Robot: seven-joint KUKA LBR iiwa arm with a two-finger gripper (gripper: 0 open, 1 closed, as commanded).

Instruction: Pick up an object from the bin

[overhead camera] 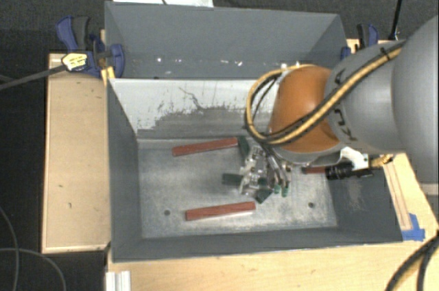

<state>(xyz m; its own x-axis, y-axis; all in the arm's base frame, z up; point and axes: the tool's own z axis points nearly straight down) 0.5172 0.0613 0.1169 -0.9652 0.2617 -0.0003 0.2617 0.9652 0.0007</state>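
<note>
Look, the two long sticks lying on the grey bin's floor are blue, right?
No, they are not blue. The camera view shows both lying on the floor of the grey bin, but they are reddish-brown: the back stick and the front stick, with the gripper low between them.

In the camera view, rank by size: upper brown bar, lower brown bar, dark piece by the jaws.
1. upper brown bar and lower brown bar: alike, not ranked.
2. dark piece: smallest.
</note>
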